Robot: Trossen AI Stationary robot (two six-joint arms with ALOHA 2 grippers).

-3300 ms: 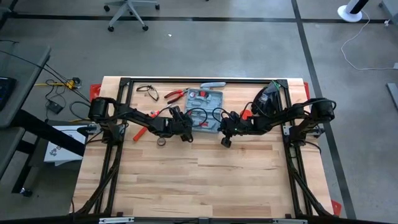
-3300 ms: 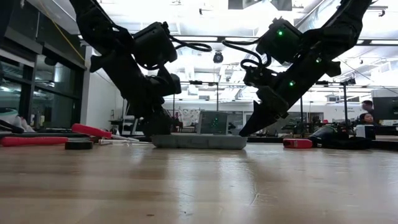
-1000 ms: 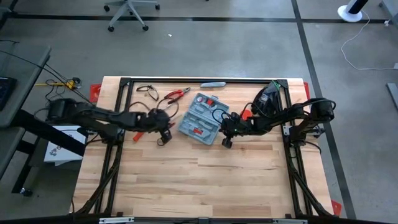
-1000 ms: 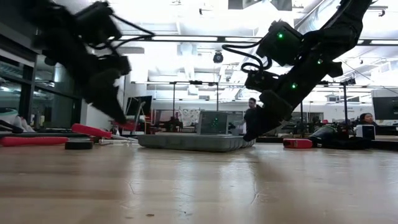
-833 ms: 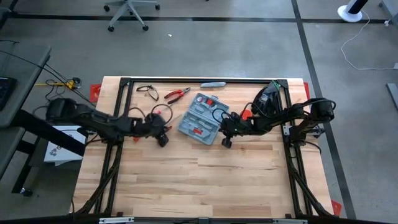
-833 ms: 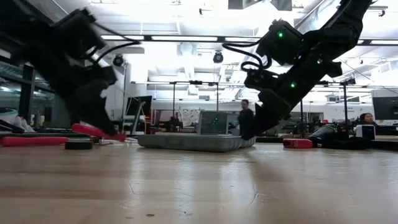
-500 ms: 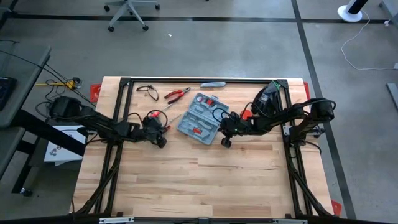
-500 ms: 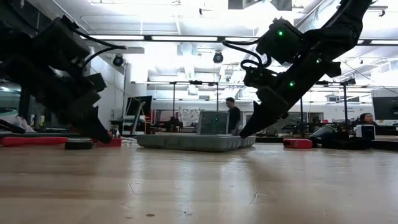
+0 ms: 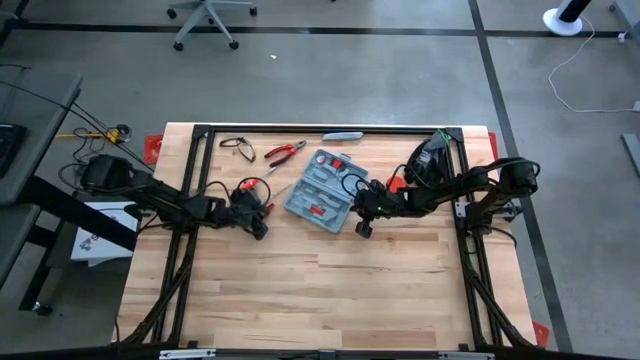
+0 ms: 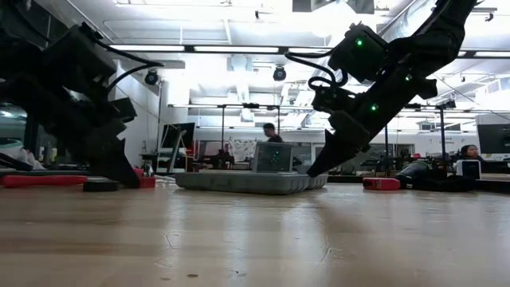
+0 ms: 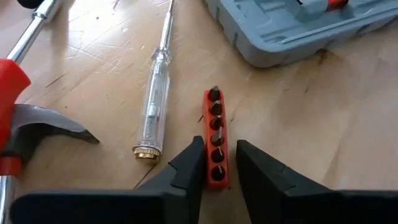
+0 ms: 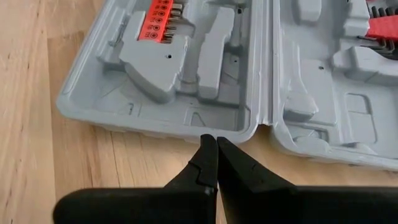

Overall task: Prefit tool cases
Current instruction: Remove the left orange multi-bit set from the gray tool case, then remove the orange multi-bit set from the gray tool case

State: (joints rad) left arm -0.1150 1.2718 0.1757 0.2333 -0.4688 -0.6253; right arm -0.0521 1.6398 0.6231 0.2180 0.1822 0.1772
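Two grippers sit low on the table (image 9: 300, 290), and your tool case (image 9: 322, 191) lies open near the far middle between them, turned askew. Your right gripper (image 12: 216, 148) has its fingers pressed together and empty, tips just at the case's near rim by the hinge, probably to steady or nudge it. Your left gripper (image 11: 221, 163) is parted a little, fingers straddling a red bit holder (image 11: 216, 138) on the wood, not visibly clamped. A clear-handled screwdriver (image 11: 155, 93) lies just beside.
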